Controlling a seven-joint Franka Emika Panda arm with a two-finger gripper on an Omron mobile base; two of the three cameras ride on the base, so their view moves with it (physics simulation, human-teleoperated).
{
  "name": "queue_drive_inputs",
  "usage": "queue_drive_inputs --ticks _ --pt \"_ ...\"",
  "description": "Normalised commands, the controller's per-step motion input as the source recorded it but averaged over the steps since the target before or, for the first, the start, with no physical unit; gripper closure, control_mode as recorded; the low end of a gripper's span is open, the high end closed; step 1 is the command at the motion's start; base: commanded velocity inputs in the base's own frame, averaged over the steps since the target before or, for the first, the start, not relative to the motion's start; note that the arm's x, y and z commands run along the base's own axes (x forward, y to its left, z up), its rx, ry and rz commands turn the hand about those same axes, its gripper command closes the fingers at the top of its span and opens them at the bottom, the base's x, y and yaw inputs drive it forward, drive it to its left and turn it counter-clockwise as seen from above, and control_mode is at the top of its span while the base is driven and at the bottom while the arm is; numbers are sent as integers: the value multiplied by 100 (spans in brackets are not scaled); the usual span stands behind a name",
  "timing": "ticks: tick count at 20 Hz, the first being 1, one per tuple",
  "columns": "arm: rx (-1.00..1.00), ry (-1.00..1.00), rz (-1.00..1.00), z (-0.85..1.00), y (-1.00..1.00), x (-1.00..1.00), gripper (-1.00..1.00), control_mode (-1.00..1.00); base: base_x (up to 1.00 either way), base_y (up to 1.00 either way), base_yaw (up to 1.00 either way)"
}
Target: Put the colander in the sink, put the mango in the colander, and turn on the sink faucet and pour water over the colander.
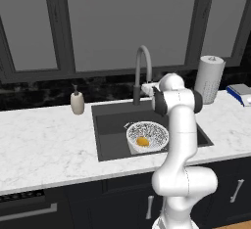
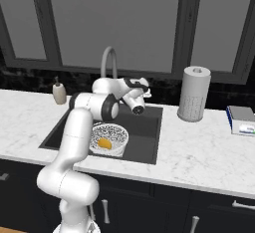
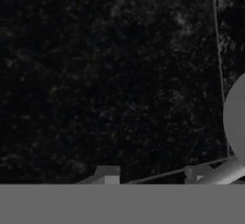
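Right base view: mango (image 2: 104, 143) sits in colander (image 2: 108, 138) in sink (image 2: 144, 142); gripper (image 2: 145, 93), fingers parted and empty, should nudge the faucet (image 2: 109, 60) lever gently sideways.

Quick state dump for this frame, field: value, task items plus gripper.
colander: white, speckled, sitting in the sink, toward its front
mango: yellow-orange, inside the colander
sink: dark basin set in the marble counter
faucet: grey gooseneck behind the sink; no water seen running
gripper: raised at the back of the sink near the faucet base, facing the dark backsplash; open or shut cannot be told
done: colander and mango placed
left: turn on the faucet
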Motion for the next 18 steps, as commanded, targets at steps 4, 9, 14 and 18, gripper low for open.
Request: queue_drive_inputs --ticks 4,9,14,18 --pt "12 3 -15 -6 -96 60 100 -100 0 0 0" --pt "9 5 -14 -18 -96 57 100 -100 0 0 0" --pt "15 10 -6 0 -100 19 100 -100 0 0 0" --pt "28 13 1 21 -100 -21 100 -100 0 0 0"
